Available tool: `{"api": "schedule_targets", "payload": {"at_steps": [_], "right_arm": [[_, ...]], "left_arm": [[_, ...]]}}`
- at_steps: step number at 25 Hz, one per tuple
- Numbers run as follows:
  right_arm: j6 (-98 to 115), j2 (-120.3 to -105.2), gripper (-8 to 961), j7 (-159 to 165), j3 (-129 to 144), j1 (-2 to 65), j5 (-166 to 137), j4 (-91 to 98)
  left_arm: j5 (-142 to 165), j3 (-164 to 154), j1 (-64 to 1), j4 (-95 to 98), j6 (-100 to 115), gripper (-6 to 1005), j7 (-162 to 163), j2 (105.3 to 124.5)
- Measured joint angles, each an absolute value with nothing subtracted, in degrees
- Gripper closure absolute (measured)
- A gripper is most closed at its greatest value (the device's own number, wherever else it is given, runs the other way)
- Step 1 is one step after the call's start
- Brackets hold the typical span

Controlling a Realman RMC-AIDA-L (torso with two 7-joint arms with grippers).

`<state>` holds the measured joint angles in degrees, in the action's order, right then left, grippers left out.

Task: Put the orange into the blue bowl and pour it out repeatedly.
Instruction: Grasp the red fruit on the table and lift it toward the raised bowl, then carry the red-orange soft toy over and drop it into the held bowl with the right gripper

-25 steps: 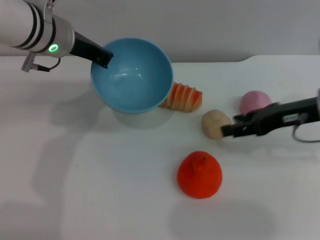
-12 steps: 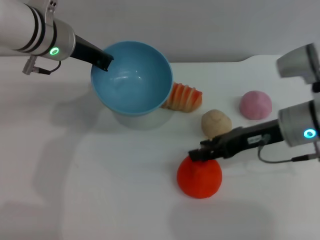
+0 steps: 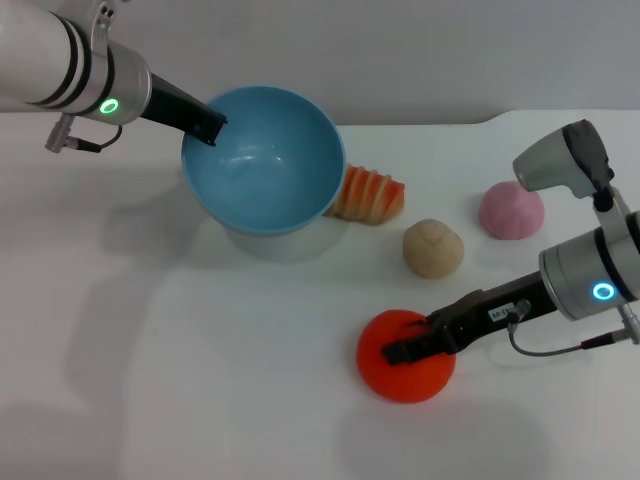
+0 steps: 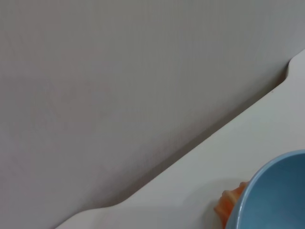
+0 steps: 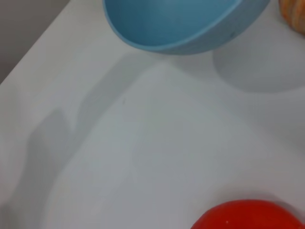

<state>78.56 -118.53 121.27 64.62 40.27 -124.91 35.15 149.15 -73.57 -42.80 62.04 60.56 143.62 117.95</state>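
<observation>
My left hand [image 3: 208, 122] gripped the blue bowl [image 3: 265, 155] at its rim; my right hand [image 3: 405, 349] lay on the orange [image 3: 395, 372], grip unclear.

I note the bowl [image 3: 265, 155] smooth, plastic-looking, faintly glossy; orange [image 3: 405, 357] matte; table [image 3: 200, 380] smooth, matte white.

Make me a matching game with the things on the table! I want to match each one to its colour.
Things:
1. the bowl held up by the left hand
2. the round fruit under the right hand
3. the dome far on the right
4. the ball in the middle

Colours:
A. beige
B. light blue
C. pink
D. red-orange

Pairs: 1-B, 2-D, 3-C, 4-A
</observation>
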Motion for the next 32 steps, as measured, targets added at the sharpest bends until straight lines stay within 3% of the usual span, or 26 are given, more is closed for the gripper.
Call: {"api": "schedule_targets", "payload": {"at_steps": [7,10,18,32], "right_arm": [[76.7,-118.73,451,121.0,64.7,39.4,-124.8,36.0],[76.0,-118.79,676,121.0,64.7,39.3,-124.6,35.9],[77.9,-118.71,746,115.7,64.4,36.9,-116.8,39.4],[87.8,-118.47,829,117.2,62.1,29.1,-106.0,68.1]], "left_arm": [[149.2,-73.6,-42.7,62.1,60.3,1000,143.6,117.95],[149.2,-73.6,-42.7,62.1,60.0,1000,143.6,117.95],[149.1,-74.3,-42.7,62.1,60.0,1000,143.6,117.95],[149.2,-74.6,-43.2,62.0,62.6,1000,143.1,117.88]]}}
